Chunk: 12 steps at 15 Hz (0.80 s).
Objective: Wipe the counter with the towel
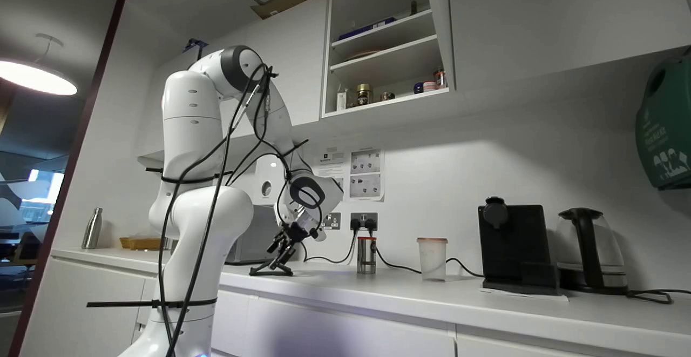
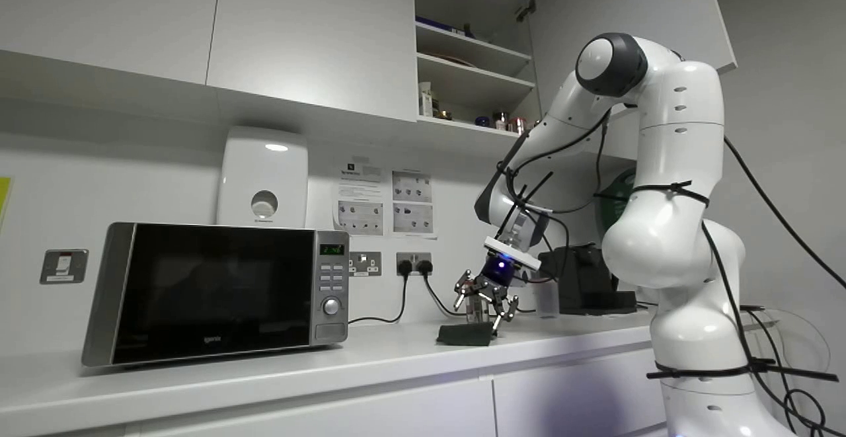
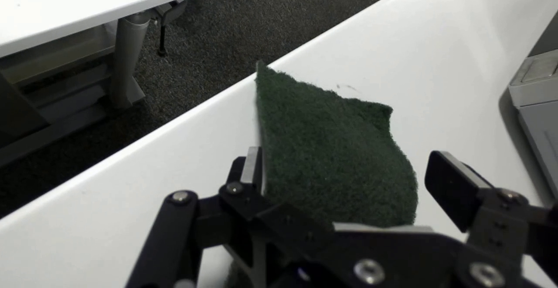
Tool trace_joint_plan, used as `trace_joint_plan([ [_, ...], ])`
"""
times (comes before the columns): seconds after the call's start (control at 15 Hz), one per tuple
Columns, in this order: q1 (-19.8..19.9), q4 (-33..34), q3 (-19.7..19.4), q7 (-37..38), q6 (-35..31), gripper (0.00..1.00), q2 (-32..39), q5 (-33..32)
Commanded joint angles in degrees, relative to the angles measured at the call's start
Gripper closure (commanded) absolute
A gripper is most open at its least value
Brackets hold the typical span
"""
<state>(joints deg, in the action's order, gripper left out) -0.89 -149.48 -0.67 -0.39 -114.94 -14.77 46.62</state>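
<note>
The towel [image 3: 335, 148] is a dark green, rough-textured cloth lying bent on the white counter [image 3: 453, 57], one corner reaching toward the front edge. In an exterior view the towel [image 2: 466, 335] shows as a low dark strip; another exterior view has the towel [image 1: 271, 271] as a small black fold. My gripper [image 3: 344, 166] is over it with its jaws wide apart, the cloth between them. The left finger stands against the towel's left edge; whether they touch I cannot tell. A gap of bare counter separates the right finger from the cloth. The towel's near part is hidden behind the gripper.
A microwave [image 2: 218, 291] stands on the counter. Along the wall are a clear jar [image 1: 366, 257], a plastic cup [image 1: 433, 260], a black coffee machine [image 1: 515, 249] and a kettle [image 1: 591, 254]. Wall cabinets [image 1: 388, 103] overhang the counter. A white table [image 3: 87, 5] lies beyond the floor.
</note>
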Motion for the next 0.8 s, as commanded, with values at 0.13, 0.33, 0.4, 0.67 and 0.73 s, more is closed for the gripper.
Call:
trace_joint_plan([
  [0.13,0.0,-0.6,0.4,-2.0,-3.2,0.00,0.0,3.0],
  [0.33,0.2,-0.9,0.5,-1.5,-4.5,0.00,-0.3,3.0],
  [0.4,0.2,-1.1,0.6,-0.9,-5.5,0.00,-0.4,2.7],
  [0.67,0.2,-1.5,0.6,-0.5,-8.5,0.05,-0.5,2.8],
  [0.73,0.2,-1.7,0.6,-0.5,-9.0,0.26,-0.5,2.9],
])
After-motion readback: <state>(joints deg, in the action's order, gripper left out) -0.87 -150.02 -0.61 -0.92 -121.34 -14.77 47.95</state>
